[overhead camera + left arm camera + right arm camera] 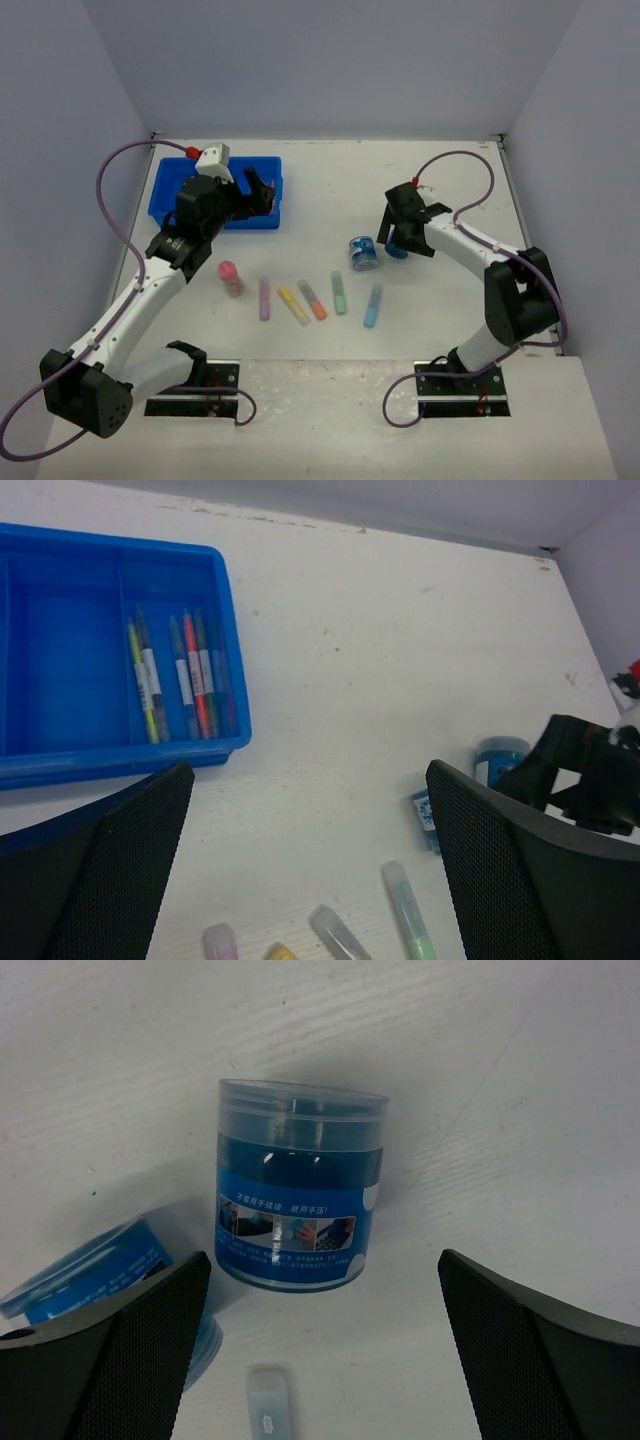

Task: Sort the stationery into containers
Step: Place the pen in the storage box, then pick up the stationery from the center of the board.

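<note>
Both pairs of my fingers spread wide, nothing held.
My left gripper (310,865) hangs open near the corner of the blue tray (232,630), where thin pens (190,675) lie in an end compartment. My right gripper (320,1355) is open too, with a tipped round blue tub (295,1200) just ahead and another tipped tub (90,1270) beside it. A pink-capped bottle (231,277) and five marker sticks (312,298) lie on the table (460,170).
</note>
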`<action>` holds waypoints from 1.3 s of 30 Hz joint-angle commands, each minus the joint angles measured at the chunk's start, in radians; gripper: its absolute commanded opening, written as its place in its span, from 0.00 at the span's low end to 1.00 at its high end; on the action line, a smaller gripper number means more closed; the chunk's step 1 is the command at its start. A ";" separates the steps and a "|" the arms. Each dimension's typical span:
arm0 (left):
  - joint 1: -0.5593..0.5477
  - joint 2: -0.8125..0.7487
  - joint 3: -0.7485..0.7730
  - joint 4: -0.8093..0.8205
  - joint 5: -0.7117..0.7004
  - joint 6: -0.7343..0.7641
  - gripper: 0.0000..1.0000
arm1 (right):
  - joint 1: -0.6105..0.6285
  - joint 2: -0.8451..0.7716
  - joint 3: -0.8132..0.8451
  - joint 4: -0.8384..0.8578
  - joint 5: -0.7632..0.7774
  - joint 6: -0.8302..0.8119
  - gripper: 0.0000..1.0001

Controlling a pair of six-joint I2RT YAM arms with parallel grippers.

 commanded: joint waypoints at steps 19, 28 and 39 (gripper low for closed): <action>-0.096 0.028 -0.016 0.112 0.211 0.011 1.00 | 0.025 -0.017 -0.035 0.160 0.059 -0.048 0.08; -0.096 0.066 -0.012 0.344 0.562 -0.132 1.00 | 0.185 -0.551 -0.194 0.397 -0.344 -0.507 0.00; -0.185 0.101 -0.088 0.708 0.782 -0.322 1.00 | 0.301 -0.735 -0.191 0.474 -0.759 -0.575 0.00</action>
